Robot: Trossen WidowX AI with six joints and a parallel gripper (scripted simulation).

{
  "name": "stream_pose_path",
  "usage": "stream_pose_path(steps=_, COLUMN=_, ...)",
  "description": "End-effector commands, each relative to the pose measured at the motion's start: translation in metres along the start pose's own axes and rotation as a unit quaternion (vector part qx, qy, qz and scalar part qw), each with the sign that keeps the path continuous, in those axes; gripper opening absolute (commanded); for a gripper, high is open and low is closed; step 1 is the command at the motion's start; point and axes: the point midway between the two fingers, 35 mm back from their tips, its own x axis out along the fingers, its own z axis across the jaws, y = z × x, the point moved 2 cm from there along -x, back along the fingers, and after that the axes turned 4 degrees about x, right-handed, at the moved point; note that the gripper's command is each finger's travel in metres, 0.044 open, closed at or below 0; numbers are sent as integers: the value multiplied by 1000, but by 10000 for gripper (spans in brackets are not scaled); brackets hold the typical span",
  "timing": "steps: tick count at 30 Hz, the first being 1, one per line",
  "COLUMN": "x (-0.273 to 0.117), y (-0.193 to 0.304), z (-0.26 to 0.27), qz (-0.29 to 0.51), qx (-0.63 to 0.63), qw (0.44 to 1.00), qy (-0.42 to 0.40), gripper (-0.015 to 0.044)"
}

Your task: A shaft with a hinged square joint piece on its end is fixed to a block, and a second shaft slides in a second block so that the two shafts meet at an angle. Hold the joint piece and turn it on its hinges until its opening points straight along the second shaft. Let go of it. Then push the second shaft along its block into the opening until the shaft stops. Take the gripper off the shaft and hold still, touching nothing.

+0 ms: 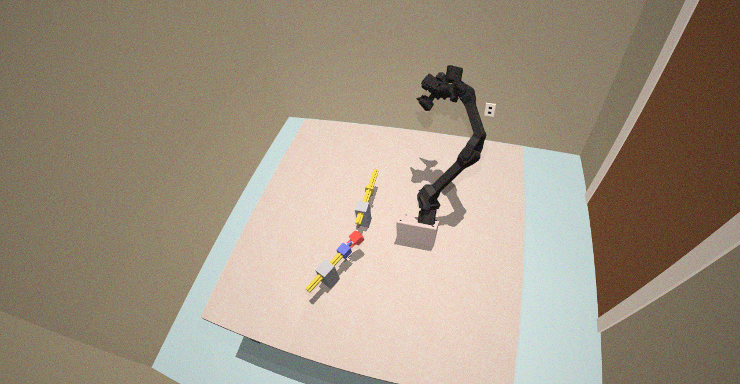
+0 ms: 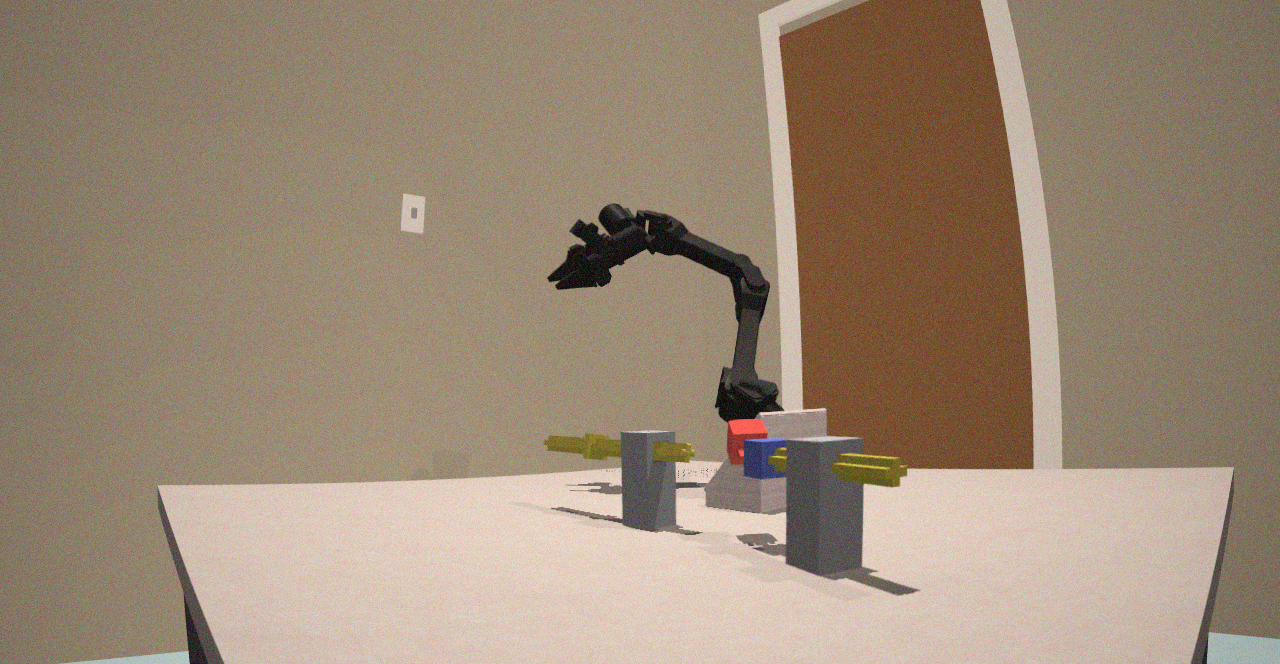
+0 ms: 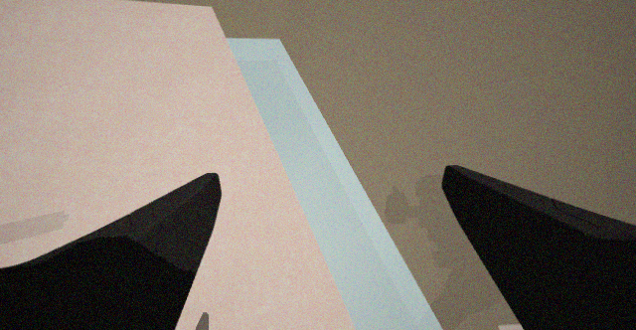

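We see a pale pink counter [image 1: 439, 304] [image 2: 537, 579] [image 3: 124, 96] carrying the work. A black arm [image 1: 474, 117] [image 2: 747, 329] arches high over its far side. Its pincer [image 1: 421, 91] [image 2: 554, 282] [image 3: 333, 179] is spread wide, with nothing in its grasp. Lower down, to the near left of the pincer in the top view and well apart from it, lie the yellow far shaft [image 1: 373, 177] [image 2: 563, 443] and yellow near shaft [image 1: 313, 284] [image 2: 872, 469]. A grey far block [image 1: 362, 208] [image 2: 648, 481] and grey near block [image 1: 325, 268] [image 2: 823, 508] stand upright around them. On the near shaft's far end we find a blue cube [image 1: 344, 249] [image 2: 764, 458], then a boxy red joint piece [image 1: 355, 237] [image 2: 746, 439], apart from the far shaft; we cannot make out its opening.
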Motion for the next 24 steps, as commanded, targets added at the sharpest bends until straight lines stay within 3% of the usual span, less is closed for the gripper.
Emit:
stream_pose_path(steps=1, x=27, y=-3, z=22, qz=6, qx=27, qw=998, qy=-52, gripper=440)
stream_pose_path(steps=14, x=103, y=-25, z=136, qz=61, qx=84, qw=964, qy=-245, gripper=440)
stream_pose_path(steps=24, x=122, y=-37, z=229, qz=124, qx=82, qw=925, qy=-350, gripper=440)
